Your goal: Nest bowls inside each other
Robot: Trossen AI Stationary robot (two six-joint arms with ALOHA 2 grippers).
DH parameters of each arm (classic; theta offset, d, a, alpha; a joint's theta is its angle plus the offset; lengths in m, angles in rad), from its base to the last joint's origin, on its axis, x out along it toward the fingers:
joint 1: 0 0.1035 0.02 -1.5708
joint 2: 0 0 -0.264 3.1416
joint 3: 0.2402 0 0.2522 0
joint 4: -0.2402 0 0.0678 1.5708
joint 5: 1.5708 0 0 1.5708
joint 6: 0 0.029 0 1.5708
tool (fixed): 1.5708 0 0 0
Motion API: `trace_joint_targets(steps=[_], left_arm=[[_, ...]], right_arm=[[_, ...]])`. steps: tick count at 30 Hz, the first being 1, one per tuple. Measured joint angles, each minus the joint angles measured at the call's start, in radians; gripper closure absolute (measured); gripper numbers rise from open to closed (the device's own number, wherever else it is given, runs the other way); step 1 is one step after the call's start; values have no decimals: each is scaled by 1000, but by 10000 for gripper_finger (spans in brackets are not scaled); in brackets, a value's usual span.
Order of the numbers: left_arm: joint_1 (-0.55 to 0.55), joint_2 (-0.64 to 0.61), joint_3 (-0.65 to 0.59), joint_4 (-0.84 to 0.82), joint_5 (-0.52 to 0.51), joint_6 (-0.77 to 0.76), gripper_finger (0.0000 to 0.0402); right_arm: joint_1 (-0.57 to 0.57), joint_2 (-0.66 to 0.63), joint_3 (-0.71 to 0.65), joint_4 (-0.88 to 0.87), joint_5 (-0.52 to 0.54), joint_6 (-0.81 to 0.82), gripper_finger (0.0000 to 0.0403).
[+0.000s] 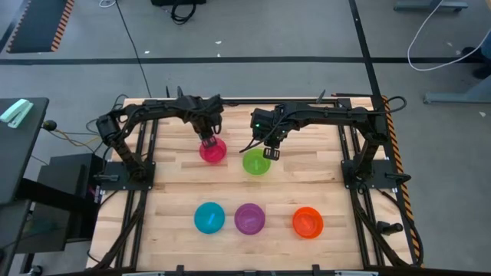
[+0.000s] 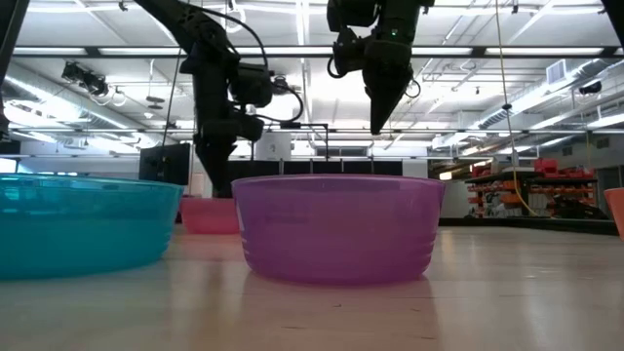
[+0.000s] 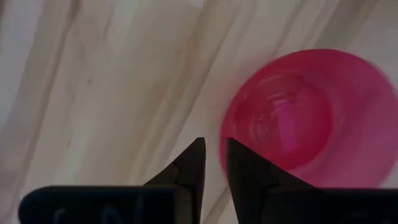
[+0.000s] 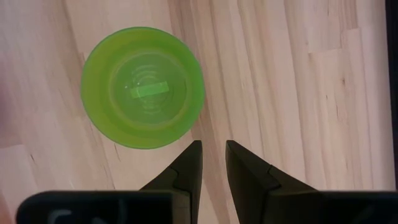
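The pink bowl stands on its base on the table's far half, and my left gripper is just above its far-left rim, fingers nearly together. The green bowl stands to its right. My right gripper is nearly closed and hangs well above the table beside that bowl's far-right rim, touching nothing. The blue bowl, purple bowl and orange bowl stand in a row along the near edge. No yellow bowl shows. My left gripper comes from above, pointing down, towards the pink bowl's rim on its far-left side. The rim is not yet in the narrow gap; the fingers are still above it. The bowl stays upright on the table.
The near row of bowls fills the middle of the table's near half; the purple bowl and blue bowl block much of the low view. Bare wood lies right of the green bowl and between the two rows. Metal frames flank both sides.
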Motion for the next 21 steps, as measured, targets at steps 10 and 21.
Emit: trace_joint_targets(steps=[10, 21], left_arm=[[-21, 18, -9, 19, 11, -35, 334], [-19, 64, -10, 44, -1, -38, 335]], right_arm=[[2, 0, 0, -3, 0, 7, 324], [5, 0, -1, -19, 0, 19, 324]])
